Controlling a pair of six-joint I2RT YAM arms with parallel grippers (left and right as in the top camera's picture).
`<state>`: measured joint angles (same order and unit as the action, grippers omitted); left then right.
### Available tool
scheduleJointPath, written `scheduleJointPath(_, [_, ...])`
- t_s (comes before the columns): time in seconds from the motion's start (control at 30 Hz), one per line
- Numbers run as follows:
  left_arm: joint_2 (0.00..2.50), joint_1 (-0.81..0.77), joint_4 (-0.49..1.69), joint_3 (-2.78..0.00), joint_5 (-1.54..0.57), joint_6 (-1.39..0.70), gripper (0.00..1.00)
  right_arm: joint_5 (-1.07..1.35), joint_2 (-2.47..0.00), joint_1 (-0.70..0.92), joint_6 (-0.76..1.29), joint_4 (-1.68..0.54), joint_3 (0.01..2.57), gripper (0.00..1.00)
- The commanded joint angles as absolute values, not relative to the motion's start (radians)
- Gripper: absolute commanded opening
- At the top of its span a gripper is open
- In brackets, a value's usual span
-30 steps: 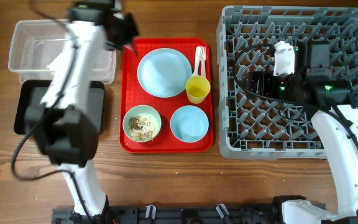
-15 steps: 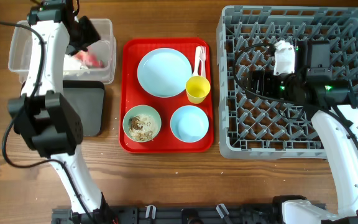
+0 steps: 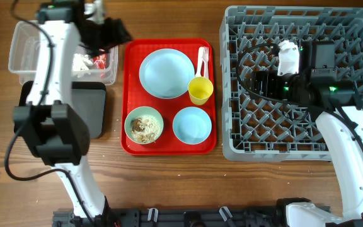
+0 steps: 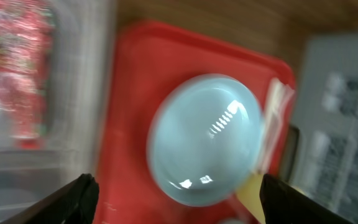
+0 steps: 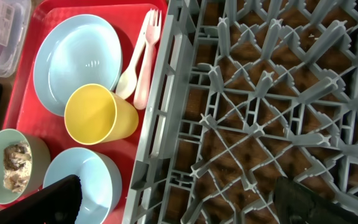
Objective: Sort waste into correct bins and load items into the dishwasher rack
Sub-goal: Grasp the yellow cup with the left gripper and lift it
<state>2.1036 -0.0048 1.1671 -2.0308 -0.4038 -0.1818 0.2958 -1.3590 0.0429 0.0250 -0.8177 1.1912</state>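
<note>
1. The left gripper (image 3: 112, 33) hangs released, jaws wide and nothing between them. It is above the gap between the clear tub (image 3: 17, 44) and the red tray (image 3: 129, 94), toward the far edge of the surface.
2. The paper waste looks sorted: the red wrapper (image 3: 99, 61) and the crumpled napkin (image 3: 79, 62) lie inside the tub at the far-left corner. The step in hand is probably fetching the next thing from the red tray, and the plate (image 3: 166, 74) is nearest.
3. To do it well, take the plate by its left rim, one finger over the lip and one outside it. That side is free, whereas the spoon and fork (image 3: 202, 60) lie along the right rim and the cup (image 3: 200, 90) stands against the near-right rim, perhaps touching.
4. The plate is pale blue, round, shallow and glossy, with a bright highlight in the smeared left wrist view. It will likely be slippery, so close firmly before lifting.
5. The bowl (image 3: 144, 125) at the tray's near-left corner holds rice and brownish scraps. Keep it level and empty it before racking, perhaps into the black tray (image 3: 96, 107) just nearer than the tub.
6. The right gripper (image 5: 179, 186) is spread and empty over the left half of the rack (image 3: 232, 145), which fills the right side of the surface. It is well placed to receive a hand-over.
</note>
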Motion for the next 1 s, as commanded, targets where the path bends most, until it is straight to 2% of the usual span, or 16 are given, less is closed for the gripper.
scheduleJointPath(0.0, [2.097,-0.162,1.202,-2.020,-0.515,-0.108,0.81,0.316,-1.369,0.040,0.030,-0.812,1.202,1.00])
scheduleJointPath(0.23, [2.154,-0.355,1.201,-2.014,-0.448,-0.113,0.75,0.316,-1.369,0.040,0.030,-0.813,1.202,1.00])
scheduleJointPath(0.33, [2.183,-0.421,1.198,-2.014,-0.352,-0.148,0.73,0.316,-1.369,0.040,0.030,-0.813,1.202,1.00])
scheduleJointPath(0.47, [2.208,-0.464,1.198,-2.013,-0.198,-0.223,0.72,0.316,-1.369,0.040,0.030,-0.818,1.202,1.00])
scheduleJointPath(0.63, [2.240,-0.470,1.181,-2.013,-0.182,-0.225,0.67,0.316,-1.369,0.040,0.029,-0.817,1.202,1.00])
scheduleJointPath(0.9, [2.293,-0.476,1.179,-2.013,-0.235,-0.224,0.47,0.316,-1.369,0.040,0.029,-0.816,1.202,1.00])
scheduleJointPath(0.97, [2.293,-0.479,1.181,-2.013,-0.235,-0.224,0.38,0.316,-1.369,0.040,0.029,-0.814,1.202,1.00])
